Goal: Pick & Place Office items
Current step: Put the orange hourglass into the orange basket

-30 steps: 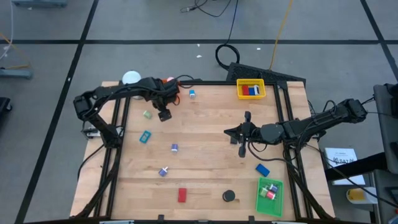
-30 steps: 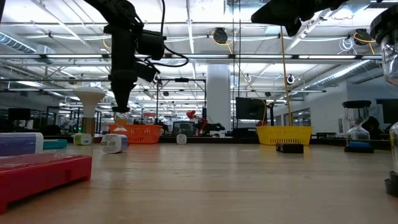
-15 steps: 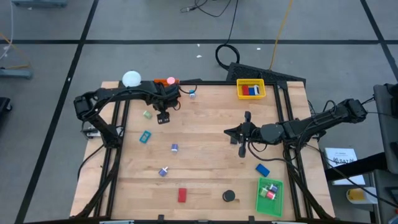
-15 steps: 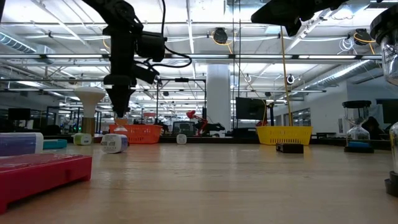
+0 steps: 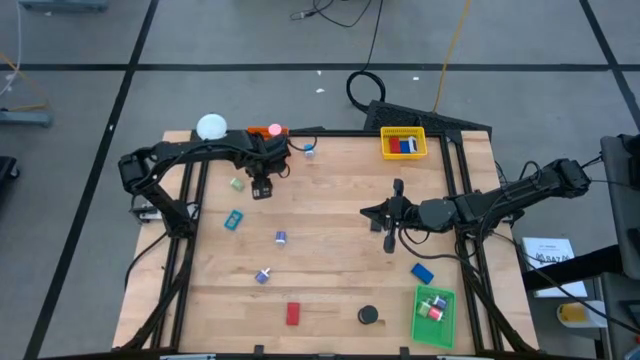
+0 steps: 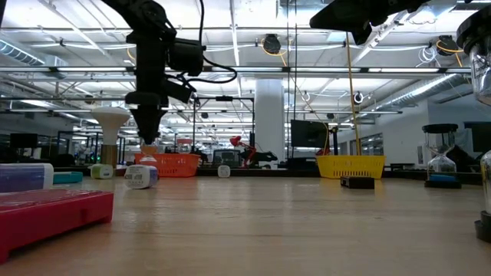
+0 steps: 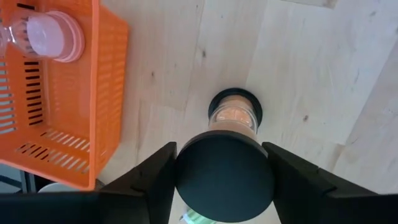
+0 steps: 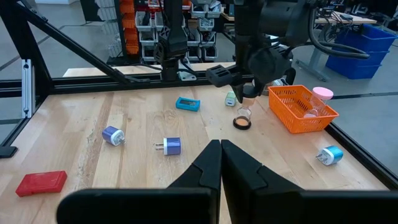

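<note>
Wooden worktop (image 5: 330, 240) carries scattered items; beside the orange tray (image 7: 56, 106) stands an hourglass (image 7: 232, 118). Straddling its top, the left tool (image 7: 221, 171) is partly open, gripping it. Next, I judge: lift. Right tool (image 8: 220, 163) waits, pressed together, empty.

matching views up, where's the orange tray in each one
High: orange tray at the far edge, left of centre.
Low: far back, on the left.
Left wrist: fills the picture's left side.
Right wrist: on the right.
Shared landmark: the left gripper, close beside it.
</note>
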Available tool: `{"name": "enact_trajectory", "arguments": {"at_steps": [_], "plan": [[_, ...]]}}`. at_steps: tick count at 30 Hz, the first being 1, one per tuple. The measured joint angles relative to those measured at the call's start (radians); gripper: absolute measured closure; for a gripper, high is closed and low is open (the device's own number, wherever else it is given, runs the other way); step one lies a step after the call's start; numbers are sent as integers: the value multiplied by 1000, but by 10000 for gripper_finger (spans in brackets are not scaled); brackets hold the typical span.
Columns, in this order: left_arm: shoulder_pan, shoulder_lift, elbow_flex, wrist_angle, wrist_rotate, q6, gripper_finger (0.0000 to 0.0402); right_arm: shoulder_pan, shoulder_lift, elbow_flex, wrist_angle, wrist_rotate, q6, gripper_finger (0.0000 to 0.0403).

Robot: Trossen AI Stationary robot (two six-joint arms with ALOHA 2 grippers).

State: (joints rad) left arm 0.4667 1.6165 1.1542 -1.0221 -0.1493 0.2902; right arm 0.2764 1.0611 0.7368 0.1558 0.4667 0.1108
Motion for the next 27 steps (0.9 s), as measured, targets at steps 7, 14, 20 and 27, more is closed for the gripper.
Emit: {"name": "enact_trajectory", "arguments": {"at_steps": [7, 14, 20, 27], "plan": [[0, -7, -1, -40, -34, 41, 191, 0, 0, 0, 0, 0, 0, 399], [28, -16, 95, -167, -62, 117, 191, 0, 0, 0, 1, 0, -22, 399], [96, -16, 225, -224, -61, 212, 191, 0, 0, 0, 1, 0, -31, 399], [234, -17, 295, -179, -60, 379, 191, 0, 0, 0, 1, 0, -93, 399]]}}
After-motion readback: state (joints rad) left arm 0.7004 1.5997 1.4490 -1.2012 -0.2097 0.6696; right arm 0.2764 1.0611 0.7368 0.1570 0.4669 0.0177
